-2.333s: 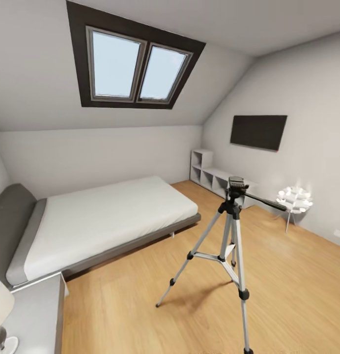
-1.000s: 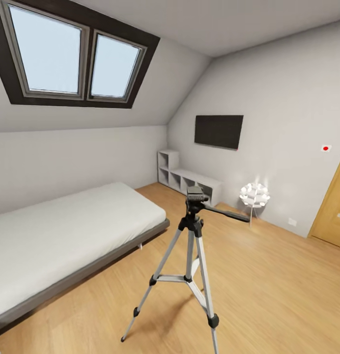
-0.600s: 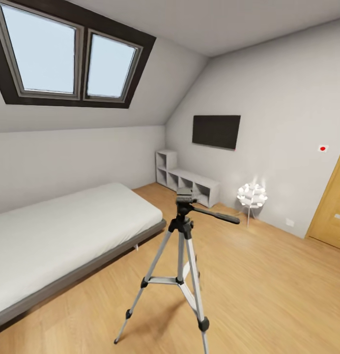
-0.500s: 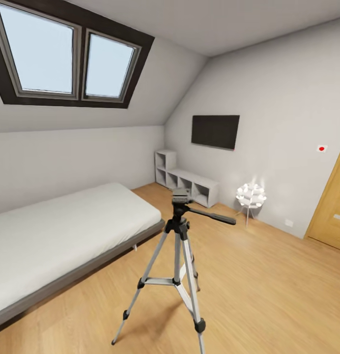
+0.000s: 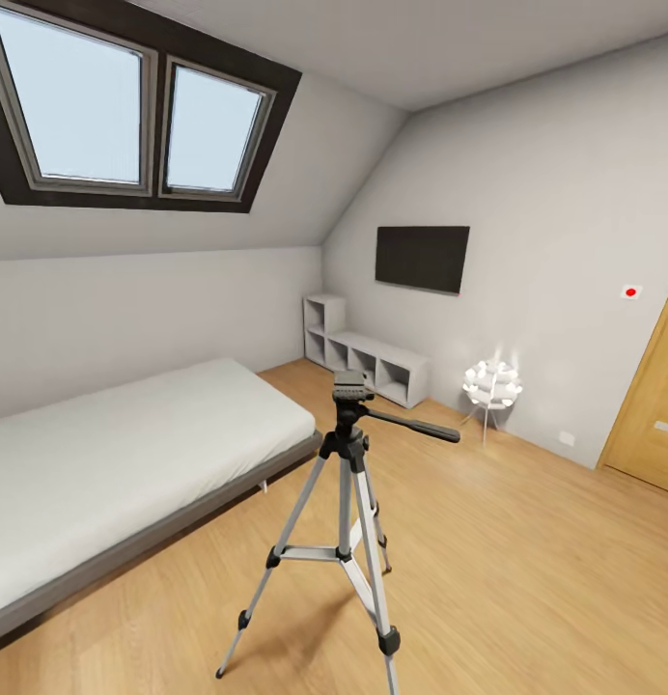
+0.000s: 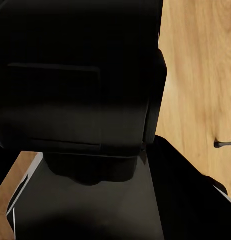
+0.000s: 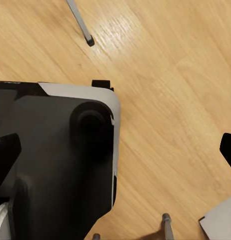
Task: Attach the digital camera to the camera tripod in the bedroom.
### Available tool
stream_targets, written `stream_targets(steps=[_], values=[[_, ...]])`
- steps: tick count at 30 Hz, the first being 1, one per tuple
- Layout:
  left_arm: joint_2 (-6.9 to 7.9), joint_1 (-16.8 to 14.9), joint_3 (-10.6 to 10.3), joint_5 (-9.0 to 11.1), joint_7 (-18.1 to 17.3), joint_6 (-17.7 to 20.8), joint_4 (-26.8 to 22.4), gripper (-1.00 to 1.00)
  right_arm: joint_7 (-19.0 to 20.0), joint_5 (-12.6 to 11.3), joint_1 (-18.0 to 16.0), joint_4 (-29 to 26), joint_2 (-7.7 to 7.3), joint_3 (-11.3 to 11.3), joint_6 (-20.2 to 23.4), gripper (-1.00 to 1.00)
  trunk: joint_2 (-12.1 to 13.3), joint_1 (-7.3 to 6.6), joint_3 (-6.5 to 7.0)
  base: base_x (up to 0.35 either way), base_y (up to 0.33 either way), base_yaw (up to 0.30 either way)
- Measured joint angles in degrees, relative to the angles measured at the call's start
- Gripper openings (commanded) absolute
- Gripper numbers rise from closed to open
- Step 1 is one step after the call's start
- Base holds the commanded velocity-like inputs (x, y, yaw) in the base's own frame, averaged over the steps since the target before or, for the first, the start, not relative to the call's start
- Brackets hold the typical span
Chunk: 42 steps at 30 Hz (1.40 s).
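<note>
The camera tripod (image 5: 351, 454) stands on the light wood floor in the middle of the bedroom, straight ahead of me in the head view. Its three silver legs are spread and its black head (image 5: 351, 384) is bare on top. The long pan handle (image 5: 416, 427) points right. The digital camera is in my left gripper. One silver tripod leg with a black foot (image 7: 89, 41) shows on the floor in the right wrist view. There my right gripper (image 7: 115, 150) hangs over my dark base (image 7: 55, 160), its dark fingertips (image 7: 228, 148) wide apart. The black digital camera blocks most of the left wrist view.
A grey-framed white bed (image 5: 122, 454) lies to the left of the tripod. White cube shelves (image 5: 373, 359) and a wall TV (image 5: 422, 257) are at the back. A glowing white lamp (image 5: 491, 384) stands near the right wall. A wooden door (image 5: 657, 405) is at far right.
The whole head view has swung to the right: the bed and skylight slid left and the door came into view. The tripod now sits lower and more to the left in the picture.
</note>
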Motion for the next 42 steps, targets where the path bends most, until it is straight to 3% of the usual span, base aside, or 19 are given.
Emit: stream_targets(steps=[42], values=[[0.01,0.03,0.01,0.03,0.0,-0.07,0.0,-1.0,0.46,-0.13,0.03,0.0,-0.22,-0.23,-0.64,1.0,0.1,-0.01,-3.11,0.0,0.0,-0.048]])
